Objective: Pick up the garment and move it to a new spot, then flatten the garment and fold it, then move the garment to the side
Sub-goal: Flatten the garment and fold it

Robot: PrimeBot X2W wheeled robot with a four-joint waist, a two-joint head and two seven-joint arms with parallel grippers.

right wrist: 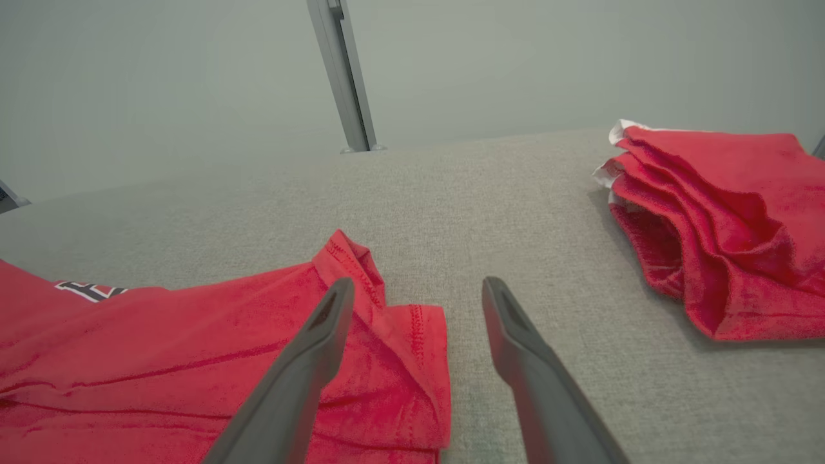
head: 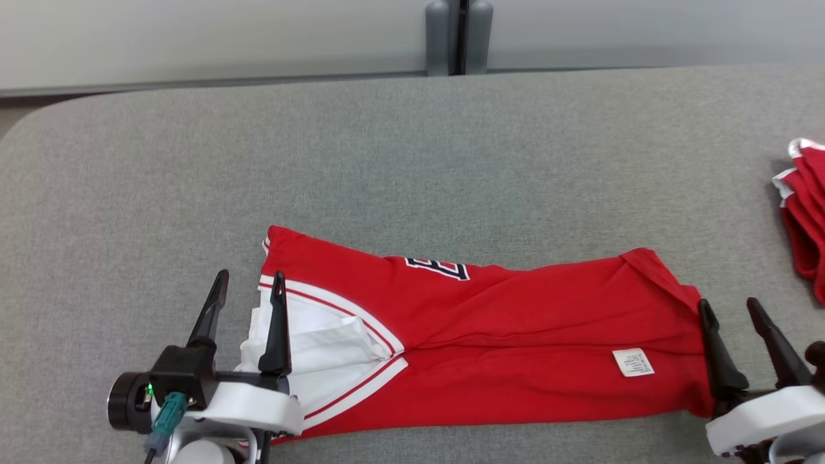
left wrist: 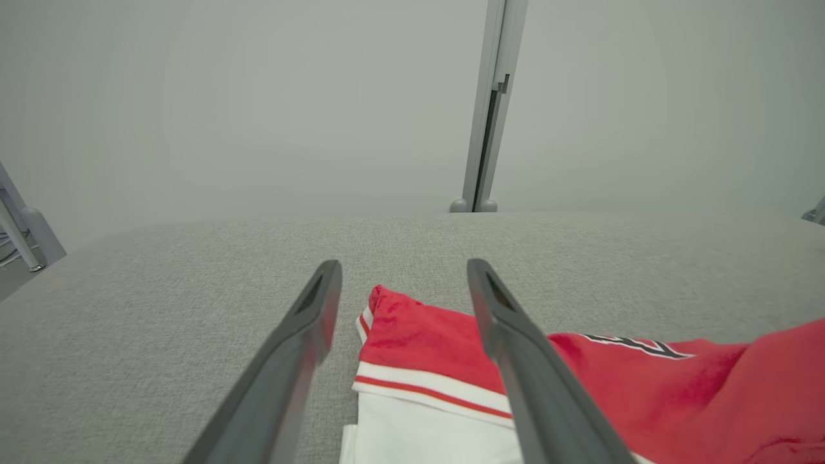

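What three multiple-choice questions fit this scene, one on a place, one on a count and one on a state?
1. Where is the pile of red clothes on the table?
A. far right
B. far left
C. middle

2. How many white labels show on the jersey?
A. none
B. one
C. three

3. How does the left tool stand?
A. shut on cloth
B. shut, empty
C. open

Key:
1 A: it lies at the head view's right edge, apart from the jersey.
2 B: a single label shows, near its right end.
3 C: its fingers stand apart over the white-trimmed end.
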